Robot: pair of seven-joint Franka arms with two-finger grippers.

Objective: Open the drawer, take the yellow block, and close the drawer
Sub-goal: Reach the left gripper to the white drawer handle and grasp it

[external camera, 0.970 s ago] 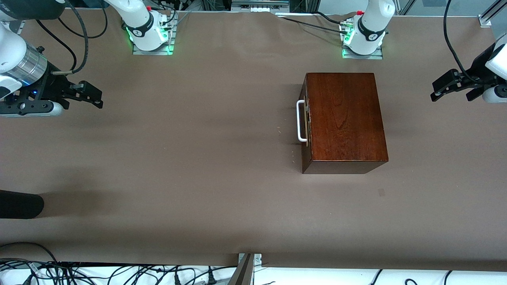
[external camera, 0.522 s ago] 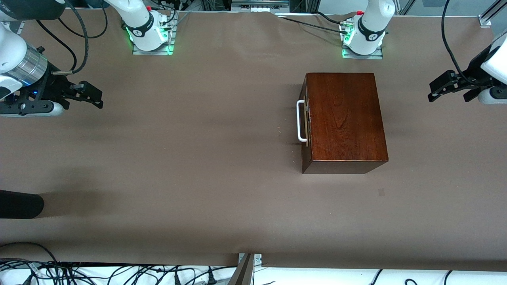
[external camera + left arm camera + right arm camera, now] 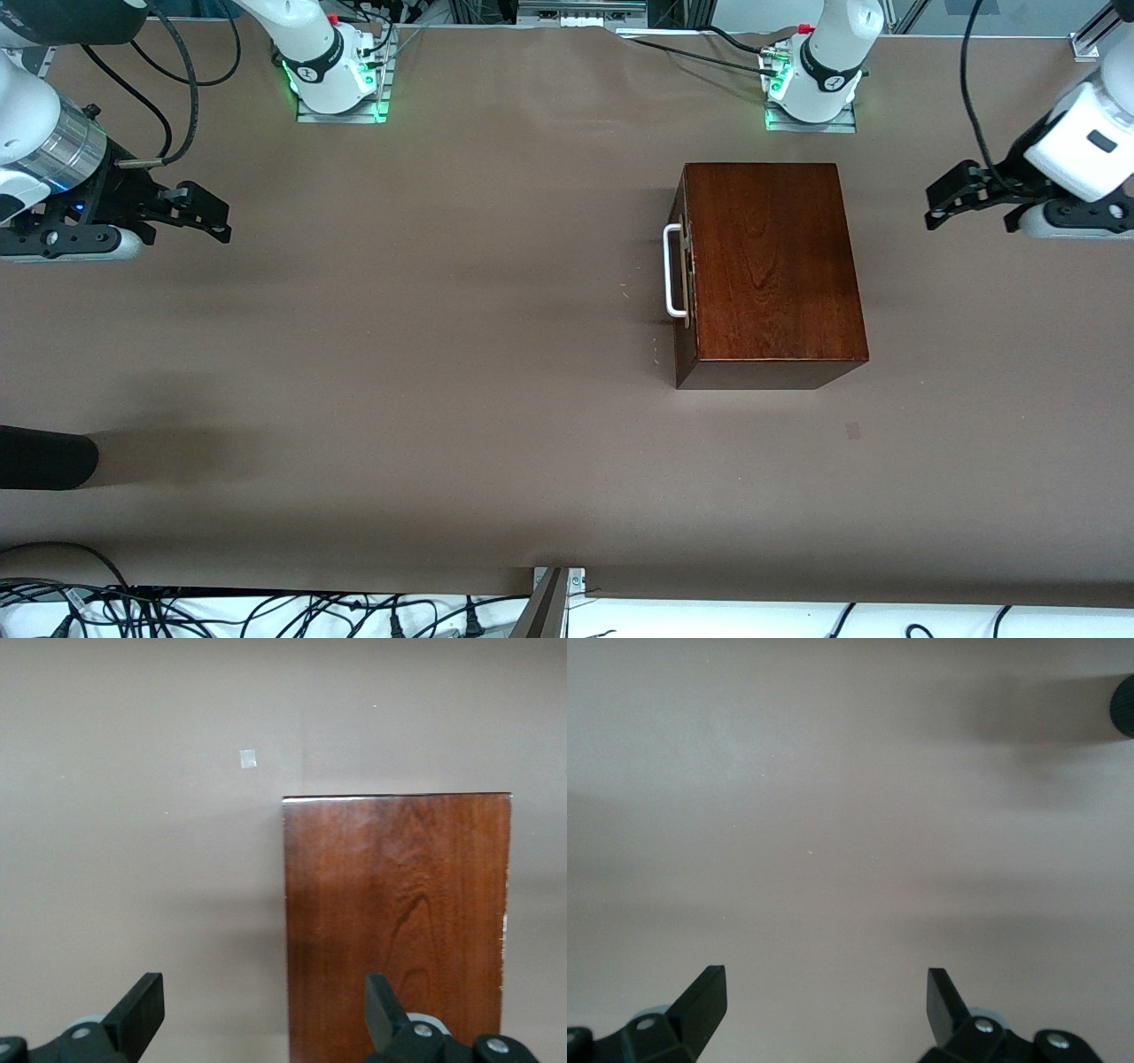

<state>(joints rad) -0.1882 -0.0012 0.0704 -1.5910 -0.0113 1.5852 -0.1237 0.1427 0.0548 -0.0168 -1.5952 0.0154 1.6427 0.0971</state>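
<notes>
**Count of things on the table**

One wooden box (image 3: 772, 266) with one drawer (image 3: 683, 275), shut, bearing one white bar handle (image 3: 672, 270). Two grippers: the left gripper (image 3: 946, 206) and the right gripper (image 3: 205, 215), one toward each end of the table from the box.

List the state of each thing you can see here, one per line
drawer: shut, handle untouched
box: upright on the table
left gripper: open, empty, over the table at the left arm's end
right gripper: open, empty, over the table at the right arm's end
yellow block: not in view
</notes>
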